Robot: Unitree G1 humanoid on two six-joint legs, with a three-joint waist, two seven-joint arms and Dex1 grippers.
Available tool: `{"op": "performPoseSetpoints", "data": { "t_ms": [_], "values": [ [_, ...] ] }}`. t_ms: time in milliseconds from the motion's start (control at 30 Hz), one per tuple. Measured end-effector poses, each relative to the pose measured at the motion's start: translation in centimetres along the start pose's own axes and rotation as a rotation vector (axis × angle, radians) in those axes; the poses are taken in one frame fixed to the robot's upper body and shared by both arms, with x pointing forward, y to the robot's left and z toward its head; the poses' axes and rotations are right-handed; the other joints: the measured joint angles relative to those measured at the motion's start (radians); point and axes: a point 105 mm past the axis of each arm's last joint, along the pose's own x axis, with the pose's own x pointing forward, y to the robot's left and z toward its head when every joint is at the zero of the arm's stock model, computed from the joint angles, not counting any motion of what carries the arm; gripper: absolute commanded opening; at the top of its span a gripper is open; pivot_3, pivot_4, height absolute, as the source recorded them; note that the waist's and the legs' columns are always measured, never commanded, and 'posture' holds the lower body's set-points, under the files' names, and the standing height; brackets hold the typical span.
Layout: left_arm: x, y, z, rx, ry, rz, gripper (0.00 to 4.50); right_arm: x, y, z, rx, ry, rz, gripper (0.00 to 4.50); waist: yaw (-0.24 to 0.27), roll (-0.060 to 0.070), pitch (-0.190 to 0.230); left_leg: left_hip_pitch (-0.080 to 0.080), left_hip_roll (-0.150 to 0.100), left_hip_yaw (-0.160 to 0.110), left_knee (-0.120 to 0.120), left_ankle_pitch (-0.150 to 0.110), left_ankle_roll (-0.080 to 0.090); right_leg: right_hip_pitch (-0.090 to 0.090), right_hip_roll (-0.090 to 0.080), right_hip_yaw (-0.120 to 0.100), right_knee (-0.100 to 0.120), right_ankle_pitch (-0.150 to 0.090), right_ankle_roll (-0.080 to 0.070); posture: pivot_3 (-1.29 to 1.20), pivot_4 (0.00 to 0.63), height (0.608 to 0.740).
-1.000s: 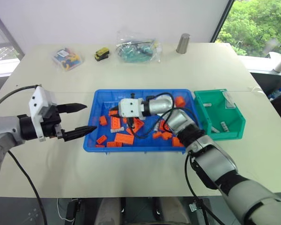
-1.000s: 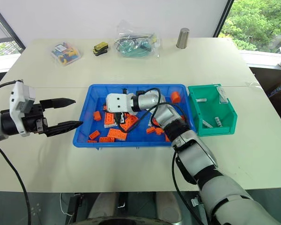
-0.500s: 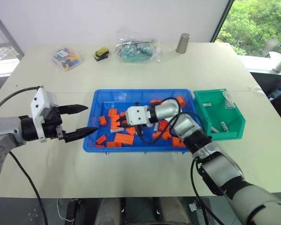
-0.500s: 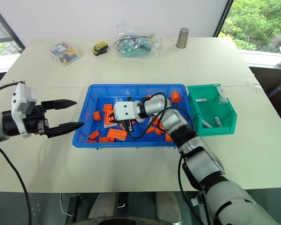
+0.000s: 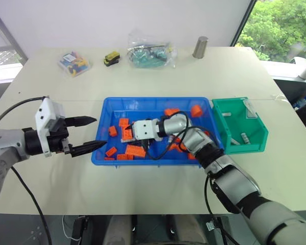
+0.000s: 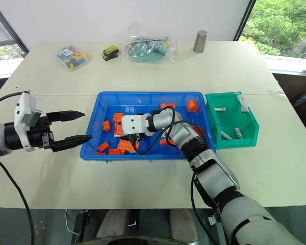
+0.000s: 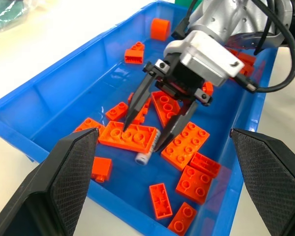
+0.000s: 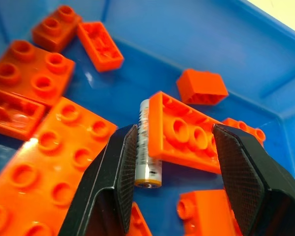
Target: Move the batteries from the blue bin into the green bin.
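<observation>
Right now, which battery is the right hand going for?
The battery in the blue bin, lying against an orange brick between the open right hand fingers; another is still in the blue bin, and the rest sit in the green bin.

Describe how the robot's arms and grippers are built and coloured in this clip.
Both arms are silver-grey metal segments with black joint sections and loose black cables looping alongside. Each wrist carries a white boxy housing over a black block. The left gripper and right gripper each have two black fingers, long, tapering to points, with finely textured inner pads. No markings are legible.

Pale table (image 5: 143, 189), blue bin (image 5: 117, 104) beside green bin (image 5: 257, 145), metal cup (image 5: 199, 47), plastic bags (image 5: 150, 53), toy (image 5: 111, 57)
</observation>
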Motion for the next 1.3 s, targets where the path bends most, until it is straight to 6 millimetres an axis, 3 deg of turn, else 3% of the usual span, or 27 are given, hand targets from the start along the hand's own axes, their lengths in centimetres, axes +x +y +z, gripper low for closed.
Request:
{"op": "performPoseSetpoints", "data": {
  "t_ms": [100,133,200,300,333,700,833,1033,1300],
  "values": [
    [0.0,0.0,0.0,-0.001,0.001,0.003,4.50,0.3,-0.1,-0.2,0.018,0.003,-0.005,2.45,0.000,0.000,0.000,0.000,0.000,0.000,0.000,0.000,0.000,0.000,0.000,0.000,0.000,0.000,0.000,0.00,0.150,0.739],
    [0.0,0.0,-0.1,-0.001,0.001,0.003,4.50,0.4,-0.1,-0.2,0.039,-0.006,-0.004,2.23,-0.001,0.000,0.000,0.000,0.000,0.000,0.000,0.000,0.000,0.000,0.000,0.000,0.000,0.000,0.000,0.00,0.150,0.739],
    [0.0,0.0,-0.1,-0.002,0.002,0.004,4.50,0.4,-0.2,0.0,0.073,-0.023,0.001,1.66,-0.001,0.000,0.000,0.000,0.000,0.000,0.000,0.000,0.000,0.000,0.000,0.000,0.000,0.000,0.000,0.00,0.150,0.739],
    [0.0,0.0,-0.1,-0.002,0.002,0.004,4.50,0.3,-1.1,0.9,0.066,-0.057,-0.012,0.28,-0.001,0.000,0.000,0.000,0.000,0.000,0.000,0.000,0.000,0.000,0.000,0.000,0.000,0.000,0.000,0.00,0.150,0.739],
    [0.0,0.0,-0.1,-0.001,0.002,0.004,4.50,0.3,-1.4,1.2,0.059,-0.059,-0.010,0.03,-0.002,0.000,0.000,0.000,0.000,0.000,0.000,0.000,0.000,0.000,0.000,0.000,0.000,0.000,0.000,0.00,0.150,0.739],
    [0.0,0.0,-0.1,0.000,0.002,0.008,4.50,0.6,-1.8,1.4,0.159,-0.086,-0.042,0.03,-0.010,0.000,0.000,0.000,0.000,-0.001,-0.001,0.000,-0.001,0.000,-0.001,0.000,0.000,0.000,0.000,0.00,0.150,0.739],
    [0.0,0.0,-0.3,-0.007,0.006,0.008,4.50,0.8,-3.6,0.7,0.151,-0.019,-0.151,0.03,-0.022,0.000,0.000,0.000,0.000,-0.001,-0.004,0.002,-0.003,-0.003,-0.001,0.000,0.000,0.000,-0.002,0.00,0.150,0.739],
    [0.0,0.0,-0.3,-0.007,0.006,0.009,4.50,0.7,-6.3,-0.1,0.164,0.055,-0.306,2.96,-0.024,0.000,0.000,0.000,0.000,0.000,-0.013,0.006,-0.009,-0.007,-0.001,0.000,-0.001,0.000,-0.004,0.00,0.150,0.739],
    [-0.1,-0.1,-0.4,-0.010,0.008,0.004,4.50,-0.2,-4.9,0.7,0.230,-0.003,-0.153,2.96,-0.022,0.000,0.000,0.000,0.000,0.000,-0.013,0.006,-0.009,-0.007,0.001,0.000,0.001,0.000,-0.005,0.00,0.150,0.739]
  ]
}}
